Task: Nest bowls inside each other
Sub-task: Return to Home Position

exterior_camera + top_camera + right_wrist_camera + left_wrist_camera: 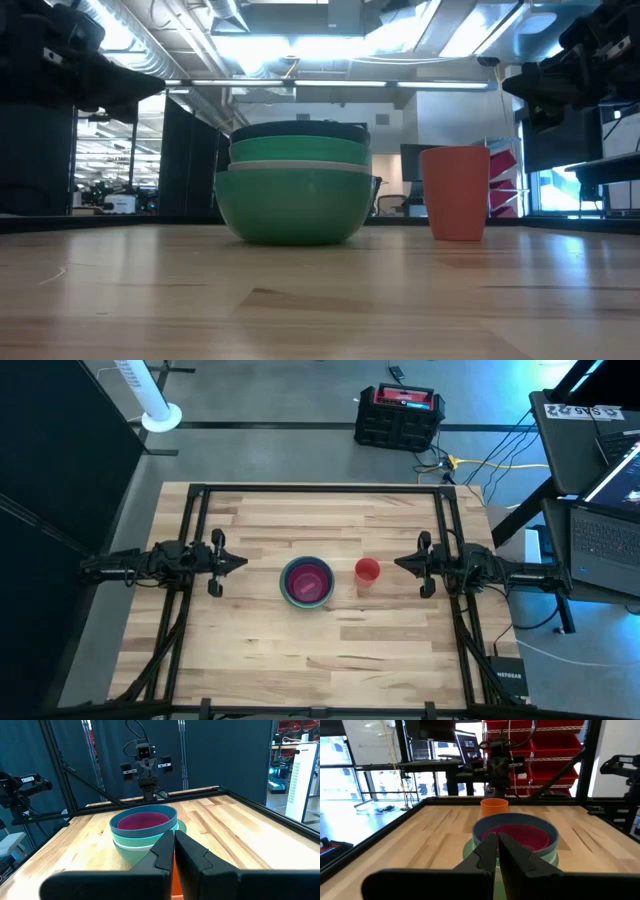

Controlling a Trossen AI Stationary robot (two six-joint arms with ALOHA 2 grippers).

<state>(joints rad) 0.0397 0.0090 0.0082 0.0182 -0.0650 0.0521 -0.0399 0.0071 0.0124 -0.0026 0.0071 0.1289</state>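
The bowls (306,581) stand nested in one stack at the table's middle, its bottom bowl resting on the wood. The magenta bowl (517,836) lies innermost, inside the dark blue one (120,824); teal and pale green bowls (298,190) show below. My left gripper (243,562) is shut at the table's left side, clear of the stack. My right gripper (397,563) is shut at the right side, and both point level at the stack.
A small orange-red cup (367,571) stands upright on the wood just right of the stack, between it and my right gripper. Black frame rails (320,489) run along the table's edges. Bare wood lies near and far of the stack.
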